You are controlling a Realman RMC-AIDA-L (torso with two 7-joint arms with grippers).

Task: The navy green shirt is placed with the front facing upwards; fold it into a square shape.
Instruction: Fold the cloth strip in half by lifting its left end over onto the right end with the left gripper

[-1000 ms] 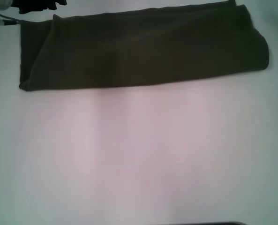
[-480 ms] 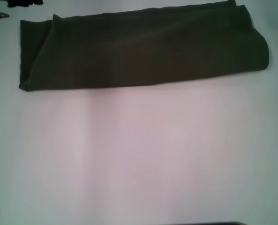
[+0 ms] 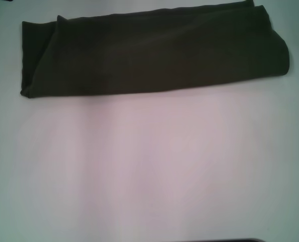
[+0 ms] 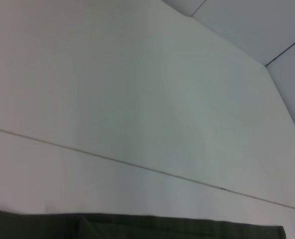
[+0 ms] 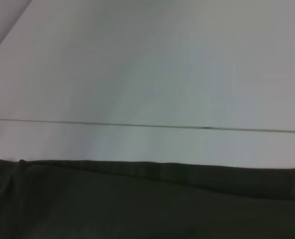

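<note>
The navy green shirt (image 3: pixel 154 53) lies folded into a long band across the far part of the white table (image 3: pixel 149 166), plain olive side up, its right end rounded over and its left end showing loose layered edges. No lettering shows. A strip of the same shirt (image 4: pixel 137 226) appears in the left wrist view, and a wider part of the shirt (image 5: pixel 147 204) fills one edge of the right wrist view. Neither gripper appears in any view.
A thin seam (image 4: pixel 137 167) crosses the white surface beyond the shirt; the same seam (image 5: pixel 147 126) shows in the right wrist view. A dark edge (image 3: pixel 230 240) sits at the table's near border.
The dark left arm at the far left corner has drawn back out of the head view. The shirt has not moved.
</note>
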